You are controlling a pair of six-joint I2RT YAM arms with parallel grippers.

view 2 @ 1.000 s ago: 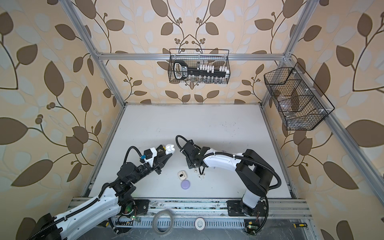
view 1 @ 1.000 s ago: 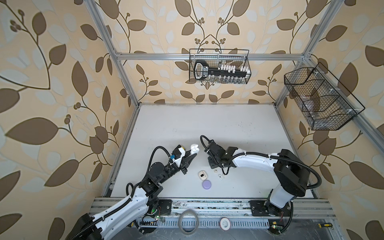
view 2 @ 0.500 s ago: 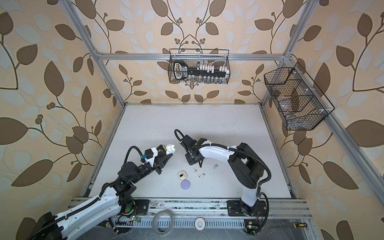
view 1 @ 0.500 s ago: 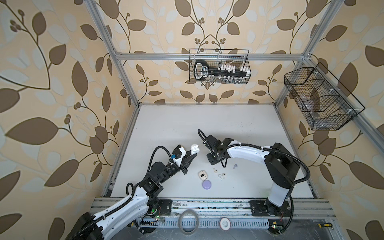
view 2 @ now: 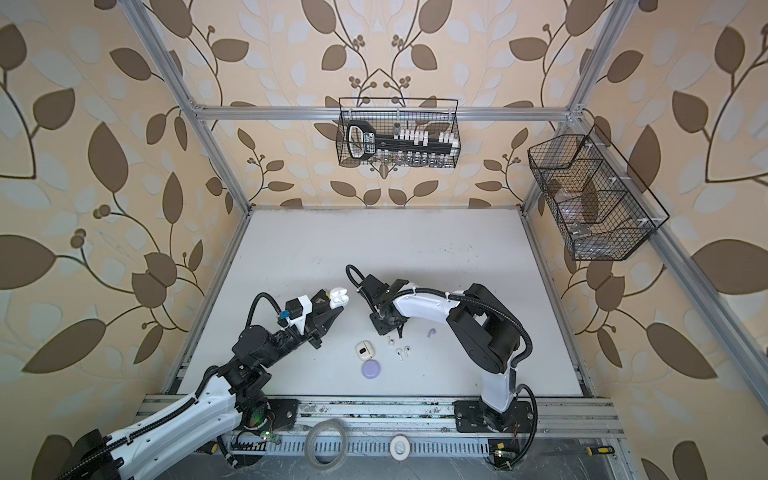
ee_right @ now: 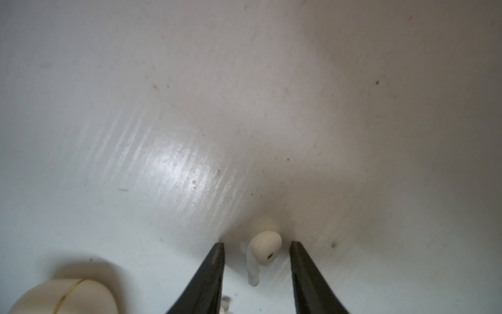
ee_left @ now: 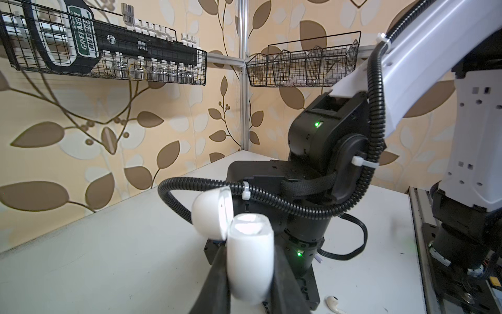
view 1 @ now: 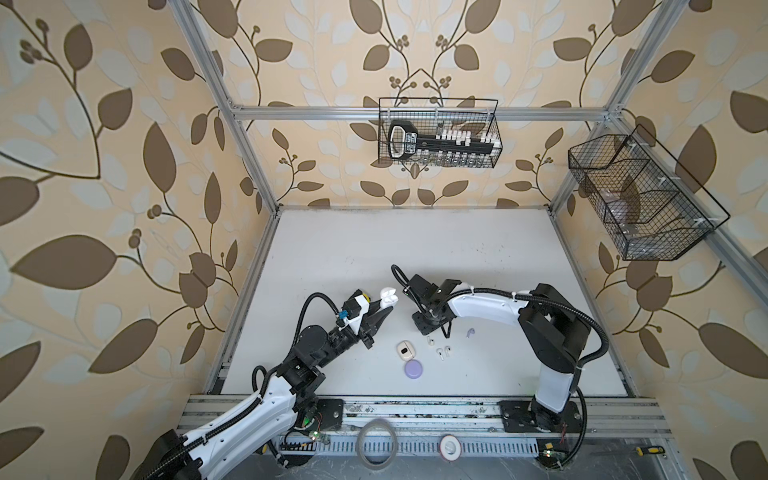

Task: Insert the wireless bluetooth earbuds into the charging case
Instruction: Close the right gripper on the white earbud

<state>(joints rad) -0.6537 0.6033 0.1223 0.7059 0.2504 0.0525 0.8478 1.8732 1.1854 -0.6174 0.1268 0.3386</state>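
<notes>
The wireless bluetooth earbuds lie loose on the white table (view 1: 415, 249), near the front edge. One cream earbud (ee_right: 264, 247) lies flat between the two black fingers of the right gripper (ee_right: 257, 244). The fingers stand apart, one on each side, and neither one touches it yet. So the step in hand looks like picking up this earbud. Next, the fingers need to close softly on it and lift it up. It is tiny and smooth, so it could slip or pop out sideways.

The left gripper (ee_left: 250, 274) is closed tight on the white charging case (ee_left: 250, 258). It holds the case up off the table with the lid (ee_left: 212, 214) flipped open. The earbud should then go across and down into that case.

A white earbud (view 1: 439, 353) and its twin (view 1: 448, 351) lie just beside the cream one. A lavender earbud (view 1: 470, 332) lies a little apart, by the right arm. A cream case (view 1: 405, 350) and a round lavender case (view 1: 413, 369) sit near too. The cream case is close to the fingers and could get bumped. Nothing blocks the way between the two grippers.
</notes>
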